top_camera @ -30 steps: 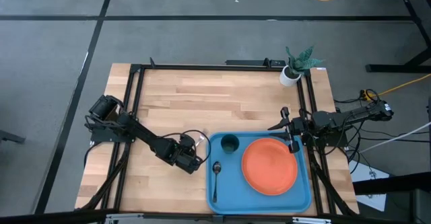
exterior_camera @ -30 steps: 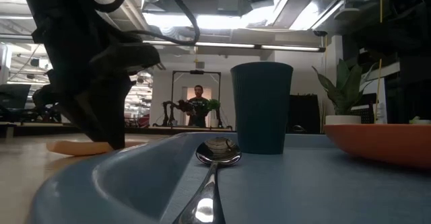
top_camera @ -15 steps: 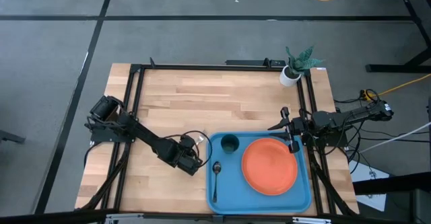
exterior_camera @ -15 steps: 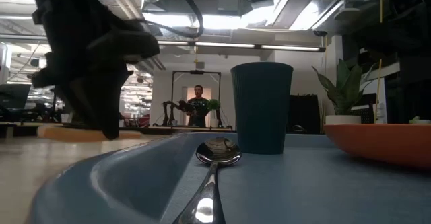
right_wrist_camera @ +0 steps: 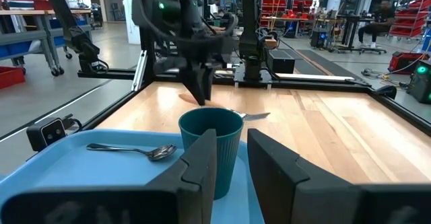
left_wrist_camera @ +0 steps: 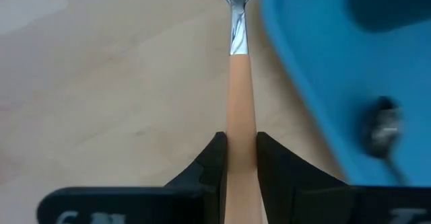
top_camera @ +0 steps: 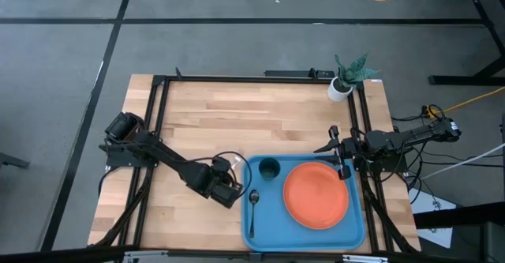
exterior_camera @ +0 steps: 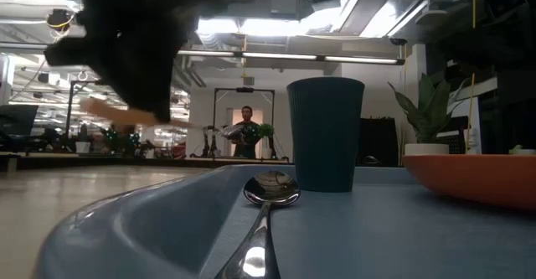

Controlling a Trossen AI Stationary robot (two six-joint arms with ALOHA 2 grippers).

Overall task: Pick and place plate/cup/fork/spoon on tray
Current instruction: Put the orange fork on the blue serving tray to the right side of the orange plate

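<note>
Beside the tray, left end effector grips the fork.

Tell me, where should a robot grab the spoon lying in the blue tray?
Probably the thin handle, from straight above. The spoon lies flat in the tray, and its handle runs toward the front rim with bare tray either side, away from the cup and plate.

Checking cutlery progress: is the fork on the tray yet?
No. The left gripper holds the fork by its handle above the table, beside the tray.
</note>
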